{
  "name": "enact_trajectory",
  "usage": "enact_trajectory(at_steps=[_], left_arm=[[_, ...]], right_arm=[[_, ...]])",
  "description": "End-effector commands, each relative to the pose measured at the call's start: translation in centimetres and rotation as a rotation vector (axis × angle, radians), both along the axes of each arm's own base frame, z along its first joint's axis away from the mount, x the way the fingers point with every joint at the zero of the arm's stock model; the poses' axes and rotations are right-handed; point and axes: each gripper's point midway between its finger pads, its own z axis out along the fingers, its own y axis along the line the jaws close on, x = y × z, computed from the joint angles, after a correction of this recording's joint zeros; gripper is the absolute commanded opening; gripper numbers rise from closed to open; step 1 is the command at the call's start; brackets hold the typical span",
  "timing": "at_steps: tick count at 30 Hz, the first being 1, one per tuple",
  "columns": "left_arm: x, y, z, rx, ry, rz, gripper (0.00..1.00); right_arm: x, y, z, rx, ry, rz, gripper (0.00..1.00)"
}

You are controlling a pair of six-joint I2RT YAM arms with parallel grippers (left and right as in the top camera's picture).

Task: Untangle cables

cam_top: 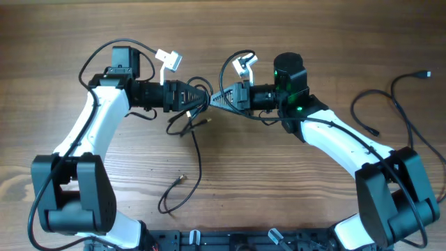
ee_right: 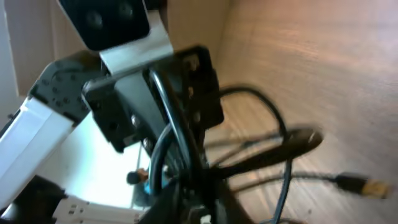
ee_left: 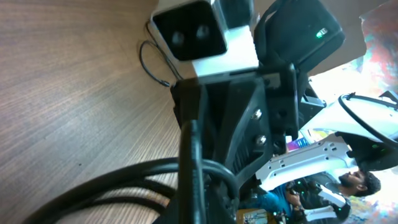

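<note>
A: Wood table, two white arms meeting nose to nose over it. Which step?

B: Grasping, I'd judge. The left gripper and right gripper are almost tip to tip. The cables are bunched just beside and below the left tips, and one tail trails well away from both.

A: Jaw states?

B: The left jaws are pressed together, and a black strand looks pinched in them. The right wrist view shows it leading straight into that pinch. The right jaws are blurred and crowded by cord, so I cannot tell if they grip or stand apart.

A: Anything outside the knot?

B: A loose cord lies well apart from the right gripper, out on its far side, touching nothing in the bunch.

A: Next move?

B: My guess is the right needs a sure pinch on a different strand close to the left's hold. Then both draw apart slowly so the loops slide out rather than cinch.

A: Small stuff?

B: A gold plug hangs in the air from the bunch near the right gripper, off to one side, unheld.
</note>
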Motion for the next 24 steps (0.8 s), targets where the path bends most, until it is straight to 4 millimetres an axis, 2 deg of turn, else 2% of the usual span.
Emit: enact_trajectory(at_steps=[1,5,9,13,15,19,24], left_arm=[[-1.1,-1.3,0.7,-0.046,0.009,-0.051,0.04],[-1.6,-1.9,0.7,-0.048,0.012,-0.072,0.05],[-1.8,-2.2,0.7,-0.046,0.012,-0.083,0.05],[-1.3,-1.9,-1.0,0.055,0.006,-0.054,0.11],[-0.8,-1.5,-2.5,0.142,0.018,-0.025,0.49],[-0.1,-0.9,-3.8,0.227,0.051,0.020,0.70],[1.5,1.6,-4.4,0.262,0.116,0.128,0.86]], right_arm=[[1.7,0.0,0.4,-0.021,-0.051,-0.097,0.20],[2.2,-0.1,0.2,-0.029,-0.039,-0.130,0.18],[2.2,-0.1,0.1,-0.038,-0.067,-0.124,0.04],[2.3,-0.8,-2.3,-0.129,-0.045,-0.152,0.04],[2.8,-1.5,-4.1,-0.200,0.007,-0.210,0.04],[2.9,-1.8,-4.4,-0.210,0.016,-0.218,0.04],[3.0,-3.4,-5.9,-0.261,0.088,-0.246,0.04]])
